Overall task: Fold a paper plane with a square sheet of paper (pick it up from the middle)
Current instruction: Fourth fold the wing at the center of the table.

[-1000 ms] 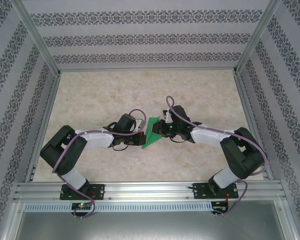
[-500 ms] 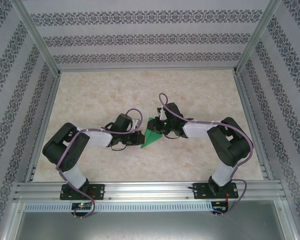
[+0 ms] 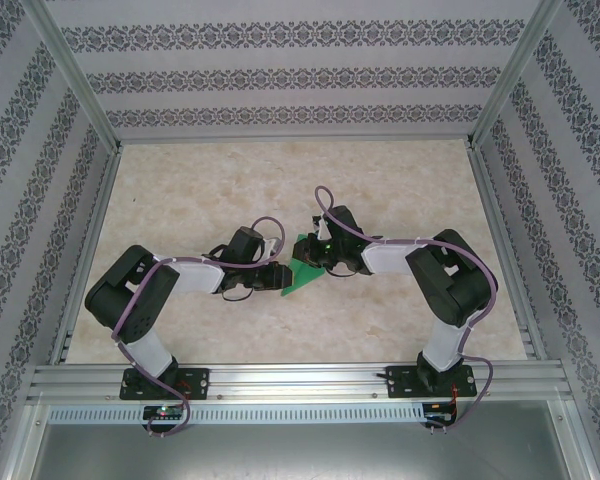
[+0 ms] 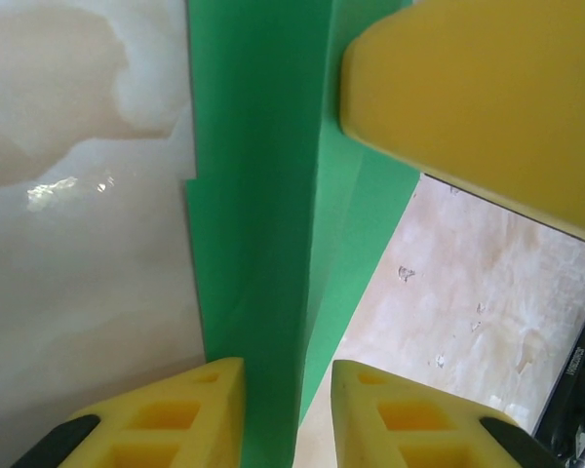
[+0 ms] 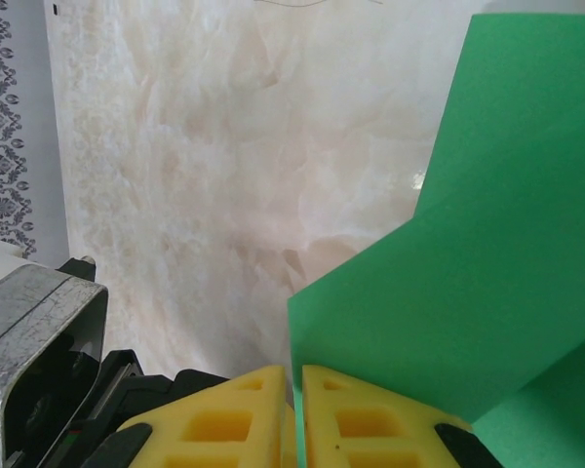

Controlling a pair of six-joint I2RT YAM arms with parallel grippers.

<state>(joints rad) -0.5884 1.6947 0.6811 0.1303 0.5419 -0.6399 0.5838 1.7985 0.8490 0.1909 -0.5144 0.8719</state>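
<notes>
The green sheet of paper [image 3: 302,276], folded into a pointed wedge with a centre crease, is held just above the table between both arms. My right gripper [image 3: 316,258] is shut on one edge of it, the yellow fingers [image 5: 370,419] pinching the paper [image 5: 487,253]. My left gripper [image 3: 283,277] stands open around the creased fold [image 4: 263,224]. Its left finger [image 4: 190,409] touches the paper and its right finger [image 4: 409,414] stands a little off it. A yellow finger [image 4: 487,107] of the right gripper shows at the top right of the left wrist view.
The marble-patterned table [image 3: 200,190] is bounded by an aluminium frame [image 3: 290,378] at the near edge and patterned walls [image 3: 300,80] on the other sides. Both arm bases are bolted to the near rail.
My left gripper's jaws have parted from shut on the fold. The right arm has drawn in to the left, and the paper has shifted slightly with it.
</notes>
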